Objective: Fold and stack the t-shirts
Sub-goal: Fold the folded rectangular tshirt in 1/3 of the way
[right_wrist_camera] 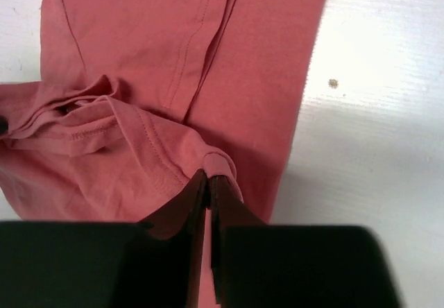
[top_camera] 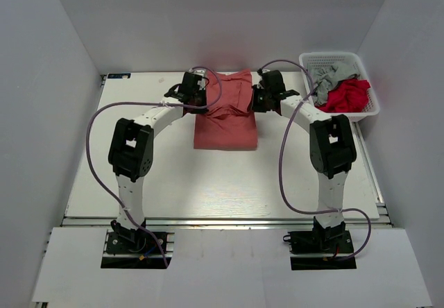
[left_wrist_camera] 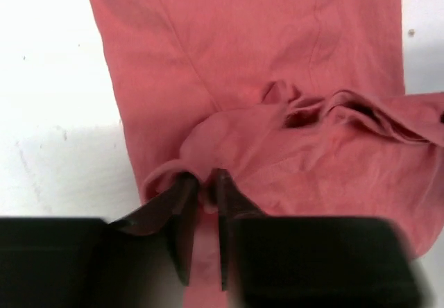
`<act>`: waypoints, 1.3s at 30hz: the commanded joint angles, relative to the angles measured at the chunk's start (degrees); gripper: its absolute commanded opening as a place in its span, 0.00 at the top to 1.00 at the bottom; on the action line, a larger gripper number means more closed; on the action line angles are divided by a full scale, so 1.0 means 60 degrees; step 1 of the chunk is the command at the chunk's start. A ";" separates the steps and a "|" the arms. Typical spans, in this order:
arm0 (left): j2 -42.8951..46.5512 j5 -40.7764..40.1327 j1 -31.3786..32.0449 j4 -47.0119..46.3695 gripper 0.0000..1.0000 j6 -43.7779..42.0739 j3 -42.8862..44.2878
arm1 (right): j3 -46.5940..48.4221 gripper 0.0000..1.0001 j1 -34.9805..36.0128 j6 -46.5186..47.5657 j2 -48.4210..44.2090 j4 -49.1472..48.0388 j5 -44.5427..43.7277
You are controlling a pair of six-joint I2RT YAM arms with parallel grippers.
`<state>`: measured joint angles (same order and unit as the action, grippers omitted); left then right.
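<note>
A salmon-red t-shirt lies on the white table at the far middle, partly folded, its middle bunched between my two grippers. My left gripper is shut on a fold of the shirt's left side; in the left wrist view cloth is pinched between the fingertips. My right gripper is shut on the shirt's right edge; in the right wrist view a rolled hem sticks out between the closed fingertips. More tees, one grey and one red, lie in a basket.
A white mesh basket stands at the far right corner of the table. White walls close in the back and both sides. Purple cables loop off both arms. A small dark speck marks the table right of the shirt.
</note>
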<state>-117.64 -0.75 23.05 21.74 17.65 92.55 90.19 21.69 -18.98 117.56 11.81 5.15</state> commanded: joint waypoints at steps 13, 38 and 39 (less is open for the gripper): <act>0.1689 0.0301 -0.0809 -0.1147 0.00 -0.0204 -0.0802 | -0.0130 0.10 -0.0232 0.1127 -0.1046 -0.0650 0.1805; 0.6526 0.0214 -0.0809 -0.0400 0.00 0.1350 -0.6856 | 0.1827 0.10 0.1438 0.0059 0.2290 -0.2393 0.2102; 0.6526 0.0301 -0.0809 -0.0313 0.00 0.1350 -0.6856 | 0.2046 0.10 0.1424 0.0044 0.2364 -0.2582 0.1942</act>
<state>-80.88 -0.43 18.13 19.44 25.54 51.72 98.15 30.24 -16.80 130.58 2.96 20.49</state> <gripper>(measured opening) 0.995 0.904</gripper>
